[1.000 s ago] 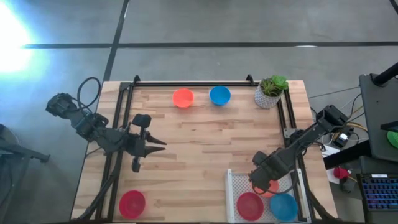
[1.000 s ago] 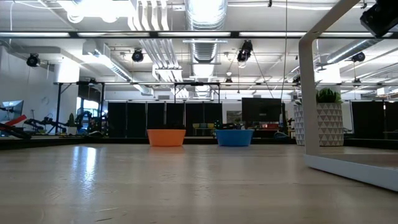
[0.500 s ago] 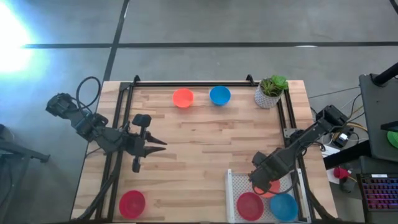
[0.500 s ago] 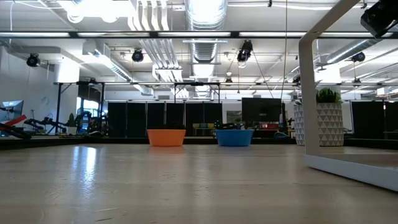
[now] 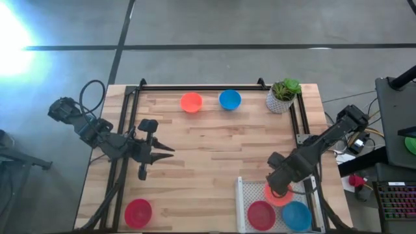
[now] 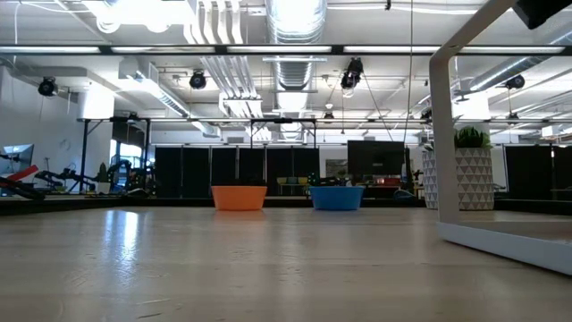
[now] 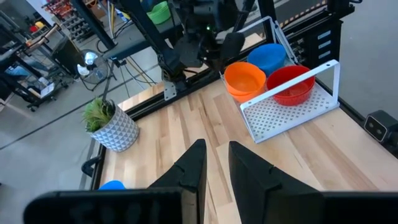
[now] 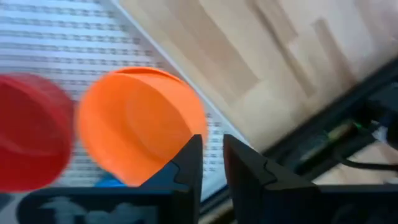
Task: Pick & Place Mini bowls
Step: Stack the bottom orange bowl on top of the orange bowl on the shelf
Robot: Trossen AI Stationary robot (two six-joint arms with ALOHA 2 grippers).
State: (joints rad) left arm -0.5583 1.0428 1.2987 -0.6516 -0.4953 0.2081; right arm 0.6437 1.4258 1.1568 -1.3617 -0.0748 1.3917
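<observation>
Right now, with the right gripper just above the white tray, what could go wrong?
1. The orange bowl sits in the white tray close under the right gripper, so the fingers may catch its rim when the arm rises.
2. The tray already holds a red bowl and a blue bowl, packed close together; further bowls may not find room or may knock these.

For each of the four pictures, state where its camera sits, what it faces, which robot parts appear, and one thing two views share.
High view: overhead, facing down on the table; both arms show.
Low view: at tabletop height, facing across to the room; a bit of the right arm shows.
Left wrist view: on the left arm, facing the white tray; own fingers and the right arm show.
Right wrist view: above the tray; own fingers show.
Shared: the orange bowl in both wrist views.
</observation>
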